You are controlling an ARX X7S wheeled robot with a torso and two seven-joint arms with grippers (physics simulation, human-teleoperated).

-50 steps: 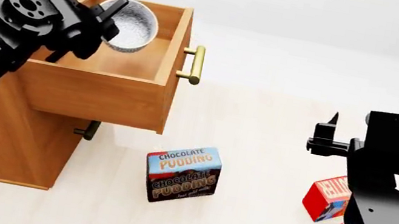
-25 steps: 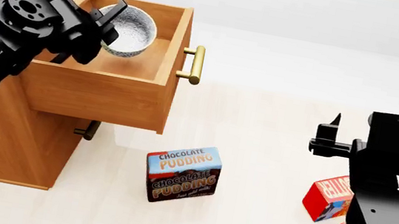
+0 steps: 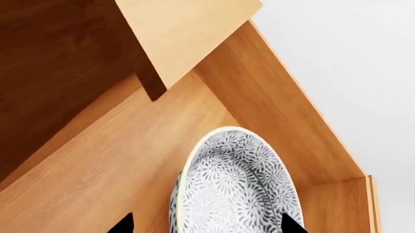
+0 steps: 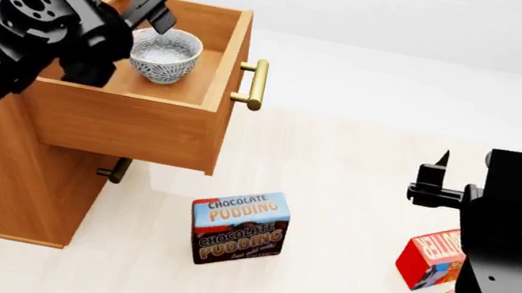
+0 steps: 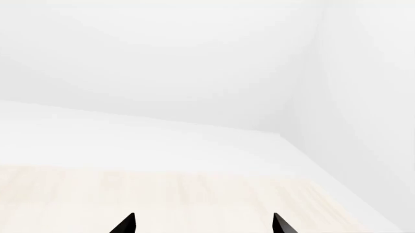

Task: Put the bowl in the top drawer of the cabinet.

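1. In the head view, we see the bowl (image 4: 163,55) sitting upright on the floor of the top drawer (image 4: 143,114), which is pulled out of the cabinet (image 4: 13,183). Our left gripper (image 4: 148,6) hangs just above and behind the bowl, its fingers spread and holding nothing. The right gripper (image 4: 434,181) waits well apart over the floor, nearer the pudding box (image 4: 238,227) than the drawer.

2. In the left wrist view, the bowl (image 3: 236,187) lies straight ahead between our two fingertips (image 3: 123,224), neither touching it. We judge the way out is back along the gripper's own axis, up and clear of the rim.

3. In the right wrist view, only floor and wall show beyond the parted fingertips (image 5: 126,224); nothing is held.
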